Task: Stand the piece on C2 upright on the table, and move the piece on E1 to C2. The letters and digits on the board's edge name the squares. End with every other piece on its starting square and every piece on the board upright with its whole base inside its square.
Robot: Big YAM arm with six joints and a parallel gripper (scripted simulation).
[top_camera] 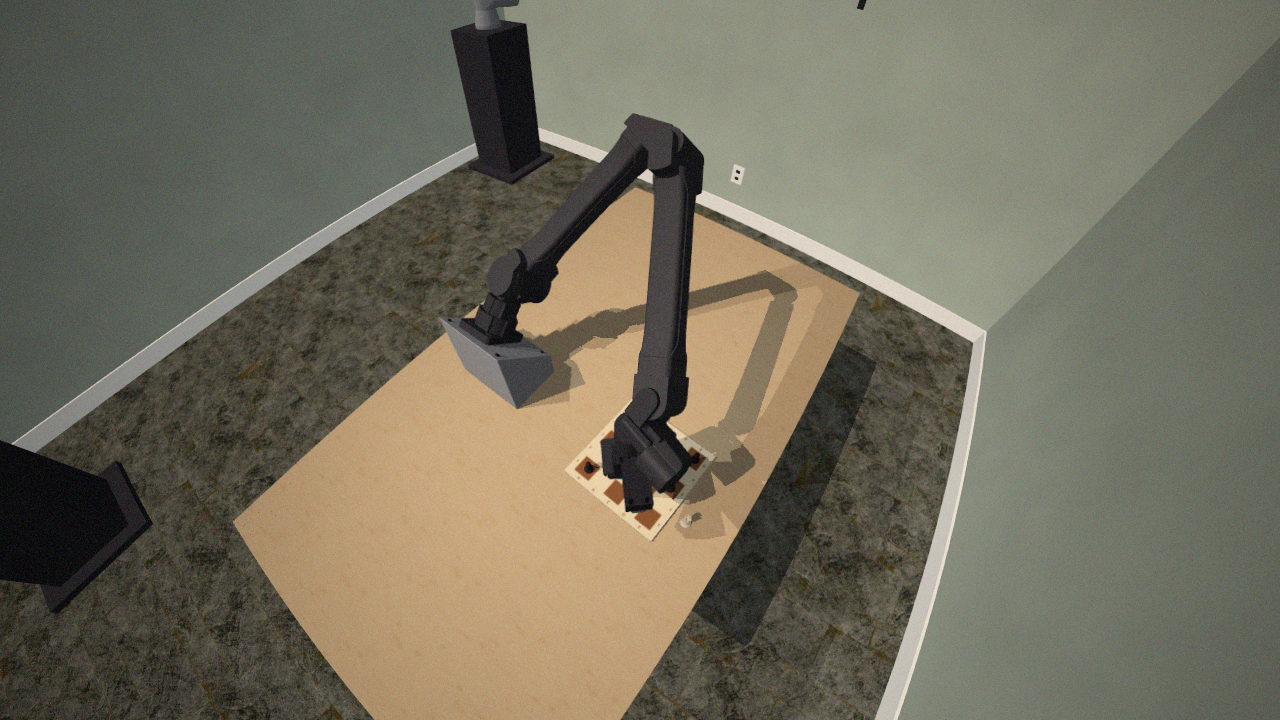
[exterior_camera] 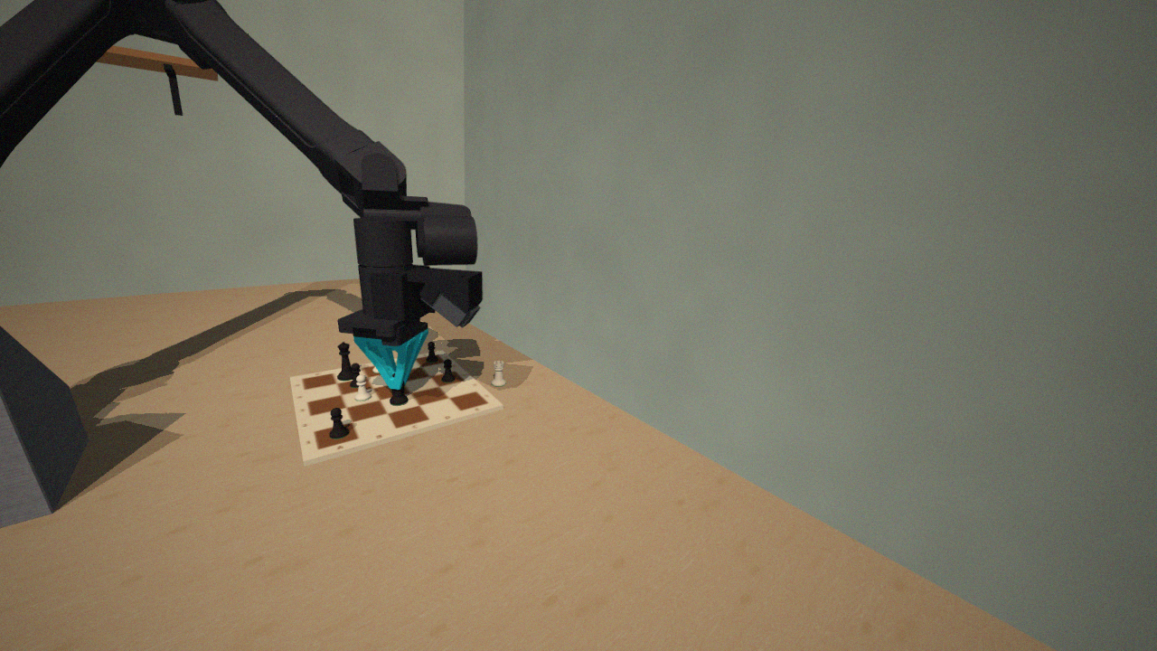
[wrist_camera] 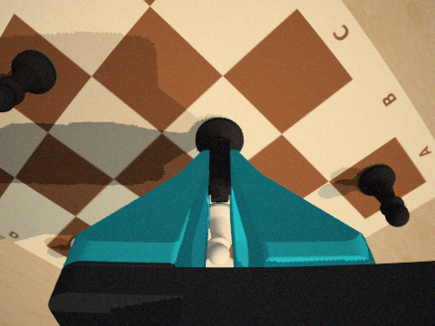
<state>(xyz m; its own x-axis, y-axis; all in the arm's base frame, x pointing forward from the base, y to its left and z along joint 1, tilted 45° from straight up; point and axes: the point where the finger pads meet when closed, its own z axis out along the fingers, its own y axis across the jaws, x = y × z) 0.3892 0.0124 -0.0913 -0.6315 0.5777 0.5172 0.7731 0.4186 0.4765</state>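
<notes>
One black pawn (wrist_camera: 219,138) (round base, slim stem) stands upright on the chessboard (exterior_camera: 324,449), clamped between the teal gripper (wrist_camera: 220,199) fingers.

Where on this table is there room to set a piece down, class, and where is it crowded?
Roomiest: the table in front of the board, and the stretch between board and arm base. Crowded: the board's far rows, where the gripper grips a black piece, and beside the white rook.
</notes>
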